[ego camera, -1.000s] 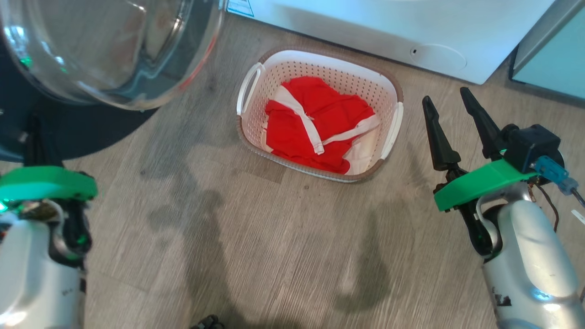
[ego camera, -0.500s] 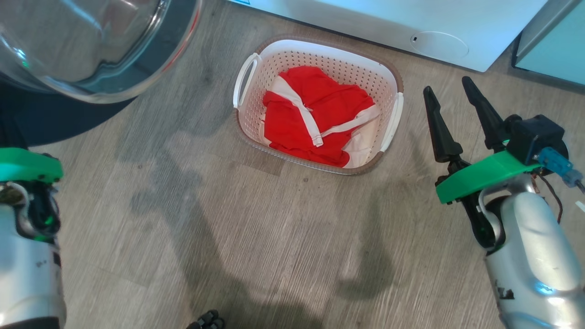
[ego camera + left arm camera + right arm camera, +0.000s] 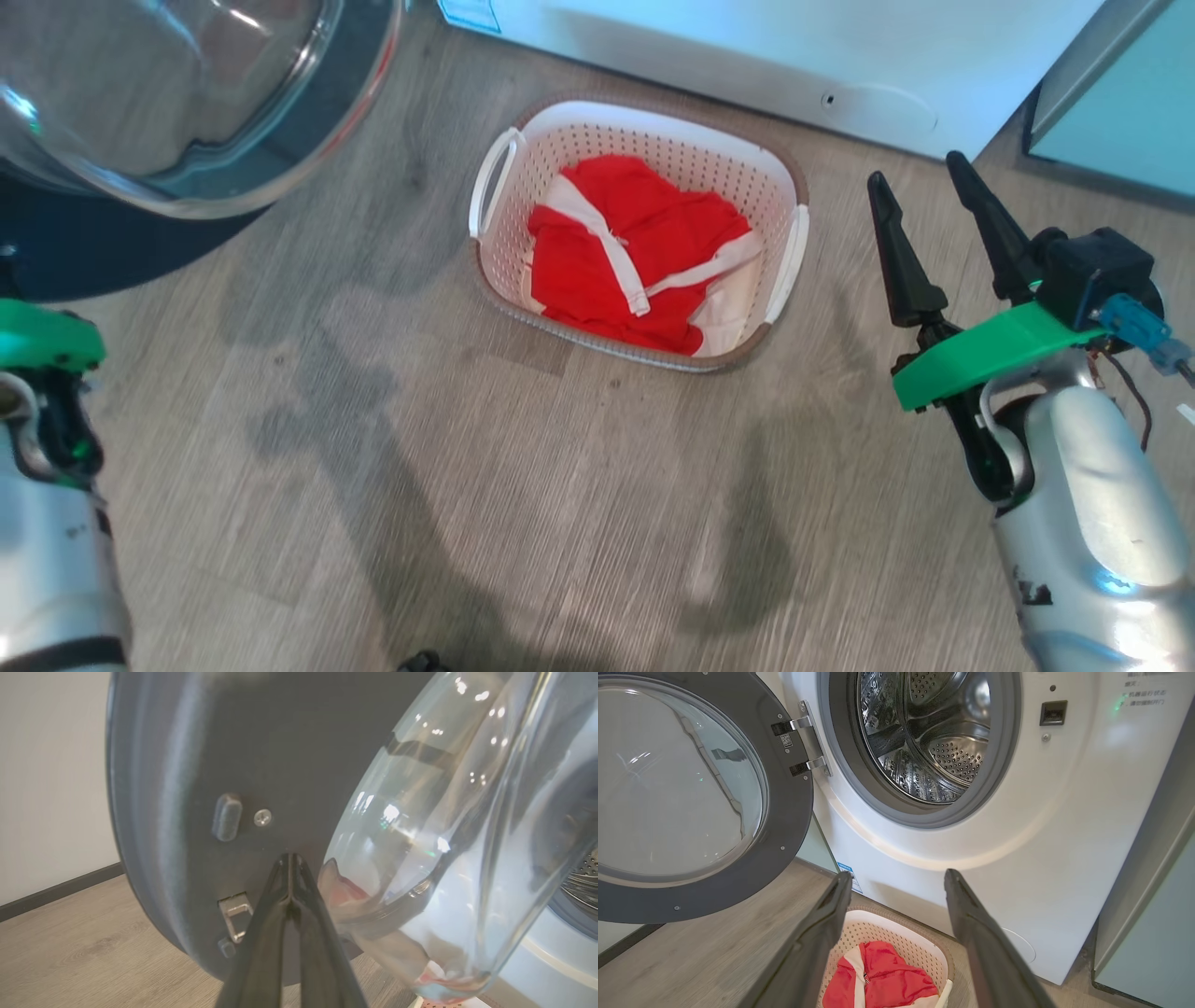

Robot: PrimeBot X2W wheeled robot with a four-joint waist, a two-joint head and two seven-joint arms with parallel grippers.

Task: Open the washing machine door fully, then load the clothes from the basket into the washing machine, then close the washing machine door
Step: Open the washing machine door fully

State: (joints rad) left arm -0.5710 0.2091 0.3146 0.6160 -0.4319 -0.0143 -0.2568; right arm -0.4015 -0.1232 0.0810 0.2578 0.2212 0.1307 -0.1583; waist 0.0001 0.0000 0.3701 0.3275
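Note:
The washing machine (image 3: 1064, 812) stands with its steel drum (image 3: 934, 732) exposed. Its door (image 3: 784, 835) is swung wide to the left, glass dome (image 3: 187, 93) facing out. On the floor before the machine sits the cream basket (image 3: 644, 121), holding the red clothes (image 3: 653, 243) and a white cloth (image 3: 733, 313). My right gripper (image 3: 913, 170) is open and empty, hovering right of the basket; its wrist view has the basket (image 3: 896, 933) below the gripper (image 3: 897, 873). My left gripper (image 3: 289, 856) is shut, its tips at the door's dark inner rim (image 3: 233, 742), beside the glass (image 3: 444, 835).
A pale mint-green cabinet (image 3: 1120, 93) stands right of the washer, close to my right arm. Wood-look floor (image 3: 560, 513) spreads around the basket. A metal latch hook (image 3: 236, 914) sticks out of the door rim, just left of my left fingers.
The head camera has shifted a little. My left arm has slid further left and the door glass with it. The right gripper, basket and clothes stay as they were.

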